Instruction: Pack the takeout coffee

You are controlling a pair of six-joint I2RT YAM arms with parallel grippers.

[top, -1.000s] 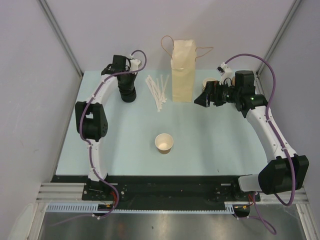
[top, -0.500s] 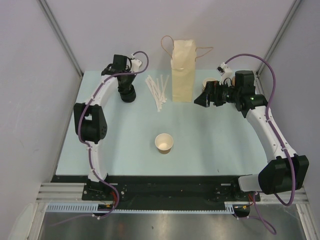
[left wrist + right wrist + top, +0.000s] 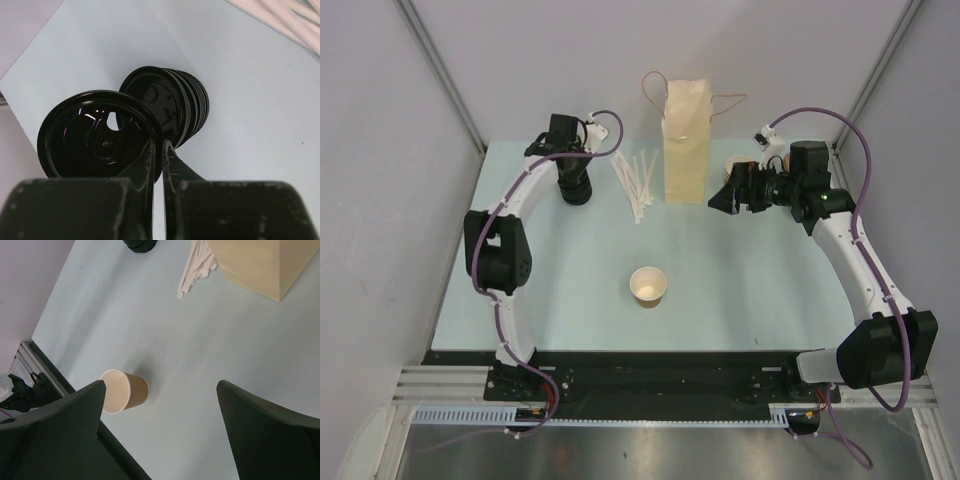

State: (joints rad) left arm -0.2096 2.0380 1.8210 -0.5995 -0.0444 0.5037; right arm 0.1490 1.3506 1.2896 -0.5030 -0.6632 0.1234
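Note:
No lidded takeout coffee shows in any view. A lidless tan paper cup (image 3: 648, 285) stands alone mid-table; it also shows in the right wrist view (image 3: 125, 391). My left gripper (image 3: 574, 176) is at the far left, shut (image 3: 159, 145) on the rim of one black lid (image 3: 97, 135), held just above the stack of black lids (image 3: 182, 105). My right gripper (image 3: 723, 200) is open and empty (image 3: 161, 385), hovering to the right of the tall kraft paper bag (image 3: 684, 145).
White wrapped straws (image 3: 635, 182) lie between the lid stack (image 3: 578, 192) and the bag, also in the right wrist view (image 3: 197, 267). Stacked lidless cups (image 3: 735, 165) stand behind my right gripper. The bag's handles stick out at the top.
My left wrist has turned and risen slightly over the lid stack. The right arm and the cup have not moved.

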